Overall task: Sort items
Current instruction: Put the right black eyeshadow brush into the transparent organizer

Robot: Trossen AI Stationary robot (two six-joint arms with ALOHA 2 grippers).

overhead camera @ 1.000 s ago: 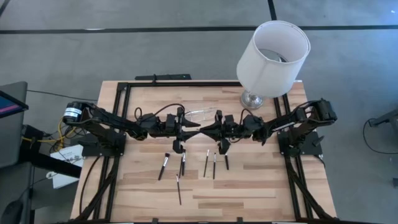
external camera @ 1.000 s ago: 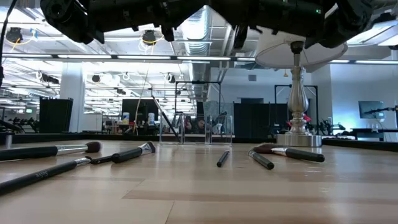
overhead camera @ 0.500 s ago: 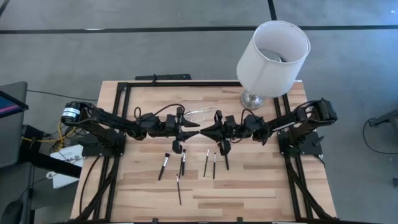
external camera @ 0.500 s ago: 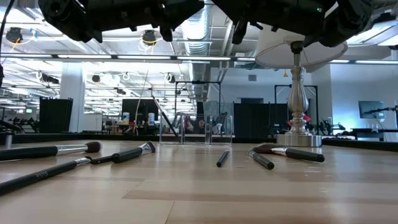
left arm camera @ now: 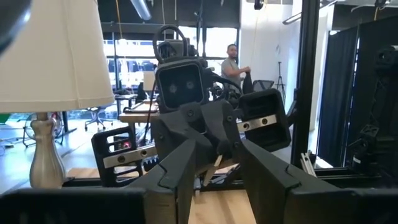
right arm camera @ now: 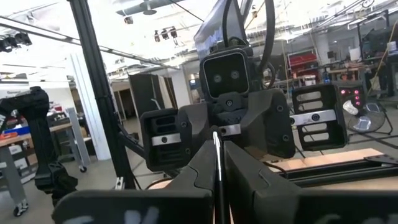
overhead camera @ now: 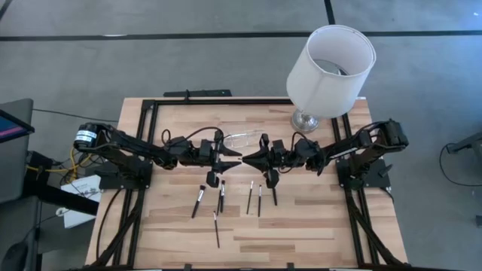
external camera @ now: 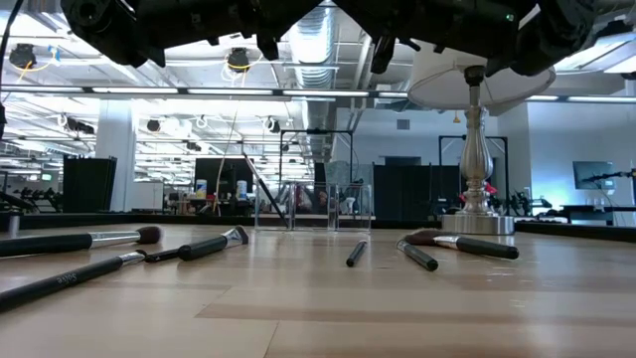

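Both arms are raised over the table's middle, fingertips facing each other. My right gripper (overhead camera: 250, 158) is shut on a slim makeup brush (right arm camera: 216, 163). My left gripper (overhead camera: 233, 156) is open, a finger on either side of the brush's pale free end (left arm camera: 215, 168); whether they touch it I cannot tell. Several more brushes (overhead camera: 221, 197) lie flat on the wood below the grippers, and the low view shows them too (external camera: 214, 244). My right gripper pinches the brush's thin black handle (right arm camera: 217, 180) between its two shut fingers. The fingers come level from the table's right side and the brush lies along them. Its silvery part (right arm camera: 216, 138) sticks out past the fingertips toward my left gripper. The brush is lifted clear of the table.
A big white-shaded lamp (overhead camera: 330, 66) on a silvery base stands at the far right of the table. A small clear plastic container (overhead camera: 242, 138) sits just beyond the grippers. Black frame rails (overhead camera: 143, 150) run along the table's edges. Bare wood lies toward the near edge.
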